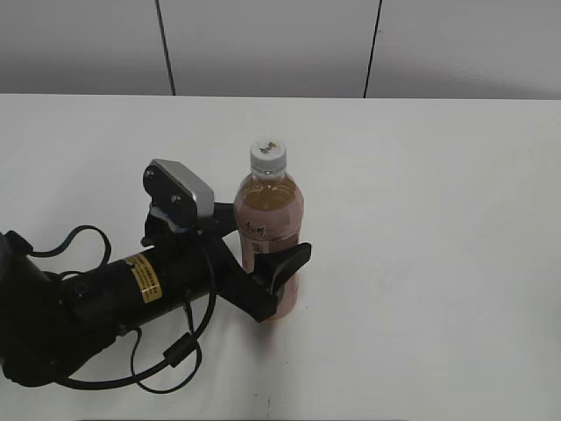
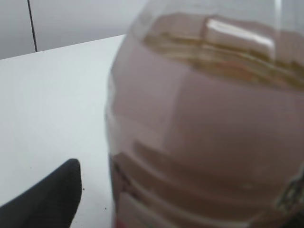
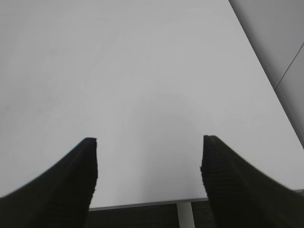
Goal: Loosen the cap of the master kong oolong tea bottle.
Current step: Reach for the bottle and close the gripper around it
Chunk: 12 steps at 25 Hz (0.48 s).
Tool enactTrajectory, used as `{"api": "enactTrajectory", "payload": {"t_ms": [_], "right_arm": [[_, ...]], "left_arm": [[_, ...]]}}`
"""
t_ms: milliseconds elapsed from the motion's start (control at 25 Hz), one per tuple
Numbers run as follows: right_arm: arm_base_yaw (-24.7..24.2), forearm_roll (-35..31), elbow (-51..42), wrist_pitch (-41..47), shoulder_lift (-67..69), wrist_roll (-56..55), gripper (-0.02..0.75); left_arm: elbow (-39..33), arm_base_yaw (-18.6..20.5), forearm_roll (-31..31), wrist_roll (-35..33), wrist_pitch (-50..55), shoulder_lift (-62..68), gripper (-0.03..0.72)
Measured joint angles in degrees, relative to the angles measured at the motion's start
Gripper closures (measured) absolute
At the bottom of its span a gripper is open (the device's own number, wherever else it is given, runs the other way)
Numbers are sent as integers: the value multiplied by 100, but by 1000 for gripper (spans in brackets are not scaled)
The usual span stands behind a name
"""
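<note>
Your left gripper (image 1: 279, 279) is open around the lower body of the master kong oolong tea bottle (image 1: 269, 230), which stands upright on the bench (image 1: 438, 219). The cap (image 1: 267, 156) sits above that gripper, untouched. Your right gripper (image 3: 149, 161) is spread wide over bare bench.

The left arm (image 1: 105, 294) enters from the 8 o'clock corner of the exterior view and lies low, its wrist camera housing (image 1: 182, 193) uppermost; the left gripper (image 1: 263, 263) points toward 3 o'clock with one finger (image 1: 285, 267) at 5 o'clock of the master kong oolong tea bottle (image 1: 270, 219) and the other behind it, open around the lower body, not clamped on it. In the left wrist view only one fingertip (image 2: 52, 197) shows, at 7 o'clock. The right gripper (image 3: 149, 156) is out of the exterior view; its own camera shows both fingers (image 3: 66, 180) spread wide, holding nothing.
</note>
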State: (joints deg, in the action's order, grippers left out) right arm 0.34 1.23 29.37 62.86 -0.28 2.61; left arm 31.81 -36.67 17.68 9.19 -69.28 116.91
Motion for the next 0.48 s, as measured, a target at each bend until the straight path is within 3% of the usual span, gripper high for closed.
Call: {"api": "enactTrajectory", "payload": {"t_ms": [320,480], "right_arm": [[0,0,0,0,0,0,219],[0,0,0,0,0,0,219]], "left_arm": [[0,0,-44,0,0,0,117],[4,-4,-212,0,-11,0,153]]}}
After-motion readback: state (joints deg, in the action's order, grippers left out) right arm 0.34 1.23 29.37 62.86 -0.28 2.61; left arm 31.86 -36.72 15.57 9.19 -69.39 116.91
